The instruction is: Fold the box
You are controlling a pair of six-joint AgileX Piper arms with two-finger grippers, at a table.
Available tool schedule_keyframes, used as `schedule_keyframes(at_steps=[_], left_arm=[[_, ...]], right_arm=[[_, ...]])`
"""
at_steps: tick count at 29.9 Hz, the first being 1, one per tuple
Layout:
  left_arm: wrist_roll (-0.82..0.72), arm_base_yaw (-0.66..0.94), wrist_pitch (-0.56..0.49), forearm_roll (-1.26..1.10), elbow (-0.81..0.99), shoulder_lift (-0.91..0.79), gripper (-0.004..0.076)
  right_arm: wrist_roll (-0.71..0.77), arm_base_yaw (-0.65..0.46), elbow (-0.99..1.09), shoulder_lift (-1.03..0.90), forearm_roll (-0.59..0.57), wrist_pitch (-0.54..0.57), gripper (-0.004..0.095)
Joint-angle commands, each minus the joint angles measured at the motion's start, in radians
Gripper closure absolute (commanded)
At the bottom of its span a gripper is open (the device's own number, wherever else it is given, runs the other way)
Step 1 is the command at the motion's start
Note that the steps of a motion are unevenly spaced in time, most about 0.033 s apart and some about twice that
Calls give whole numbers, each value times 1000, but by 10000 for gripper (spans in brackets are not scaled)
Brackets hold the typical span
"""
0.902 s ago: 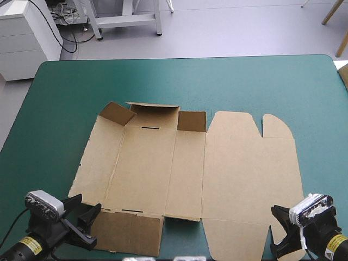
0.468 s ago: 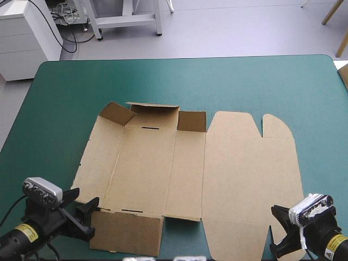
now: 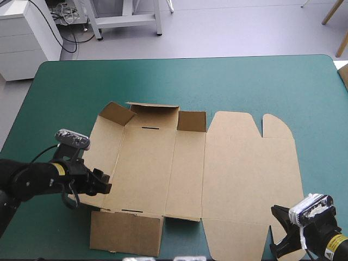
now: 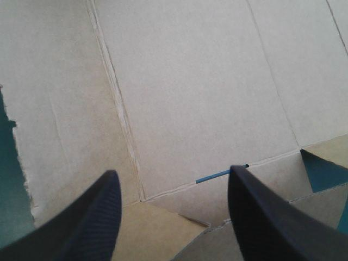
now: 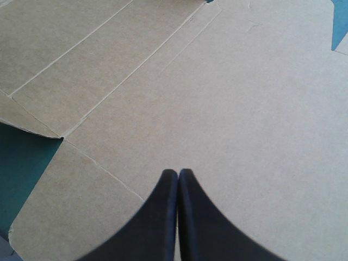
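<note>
Stillness marks the near edge: your right gripper [image 5: 178, 174] sits over the near right corner of the box [image 3: 190, 163] just where it was a moment before, its black fingers pressed together into one point above the brown board, holding nothing. The near flap [image 3: 128, 232] at the left also lies flat on the teal-green cover [image 3: 244, 81], untouched.

The change is a little farther in. Your left gripper [image 3: 102, 185] has left the near left corner of the table, where it hung just before, and swung forward and inward. It now stands over the left wall panel [image 3: 100, 157] of the box, close to the crease where that panel meets the base. Its wrist view shows the jaws spread wide with board beneath them, the crease running up between the fingers and the short slot [image 4: 220, 175] of the near wall line just ahead of one tip. Whether the fingertips touch the board you cannot tell from here.

Farther still, the far wall [image 3: 152, 115] and its two corner tabs stand partly raised, while the wide lid panel [image 3: 250, 174] lies flat to the right.

Read this as the start of work on the left wall. The arm is placed to get a finger at that panel's edge and raise it along the crease. Most of the folding is yet to do, and the sheet, held by nothing, may slide when you push.
</note>
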Motion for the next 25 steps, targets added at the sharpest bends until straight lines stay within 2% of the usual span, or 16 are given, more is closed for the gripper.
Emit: schedule_keyframes(at_steps=[1, 5, 11, 19, 25], left_arm=[[-12, -7, 47, -10, -109, 95, 306], [-9, -5, 129, 10, -205, 186, 306], [20, 43, 127, 12, -288, 261, 306], [272, 322, 128, -231, -289, 311, 306], [351, 500, 130, -261, -289, 363, 305]], right_arm=[[-1, -8, -27, 9, -2, -67, 928], [-1, -8, -27, 9, -2, -67, 928], [-1, -8, -27, 9, -2, -67, 928], [-1, -8, -27, 9, -2, -67, 928], [-1, -8, -27, 9, -2, -67, 928]])
